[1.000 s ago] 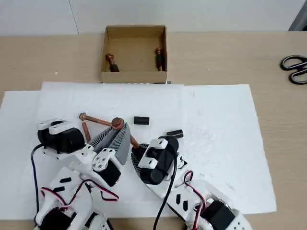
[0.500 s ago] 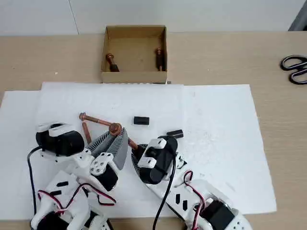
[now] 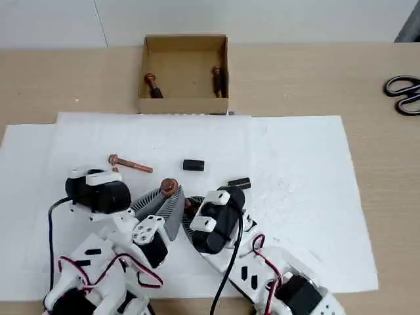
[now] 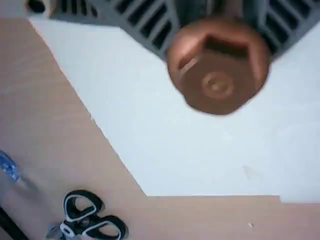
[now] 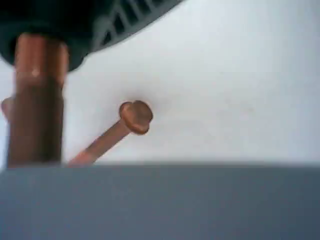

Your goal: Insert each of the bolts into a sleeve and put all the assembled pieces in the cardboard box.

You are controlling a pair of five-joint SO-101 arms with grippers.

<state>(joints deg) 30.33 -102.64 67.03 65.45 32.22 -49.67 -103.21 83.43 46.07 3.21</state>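
Observations, high view, left to right.

1. A loose bolt (image 3: 130, 164) is seen lying flat on the white paper sheet (image 3: 295, 216), left of centre. Its head points to the left edge of the frame. It is apart from both arms.

2. The left tool (image 3: 167, 194) is found just left of centre in the lower half. Its ribbed grey fingers (image 4: 135, 20) are closed on the held bolt (image 3: 169, 186). The copper head is seen at the fingertips. In the left wrist view the hexagonal head (image 4: 217, 75) is seen end-on.

3. The cardboard box (image 3: 184, 105) is placed at upper centre-left on the bare surface (image 3: 315, 79), just above the top edge of the paper. Two assembled pieces are lying inside: one (image 3: 153, 85) against the left wall, the other (image 3: 218, 80) against the right wall.

4. The right tool (image 3: 189, 210) is located just beside the left tool, at lower centre. Whether it is open or closed cannot be told. In the right wrist view the shaft of the held bolt (image 5: 37, 110) is seen running towards it. Contact between the two cannot be confirmed.

5. A black sleeve (image 3: 193, 165) is lying on the paper at centre, above both tools. A second sleeve (image 3: 239, 182) is lying slightly right of centre, just beside the right arm's upper end.

6. A pair of scissors (image 3: 403, 95) is noted at the far right edge, on the bare surface, well apart from the paper.
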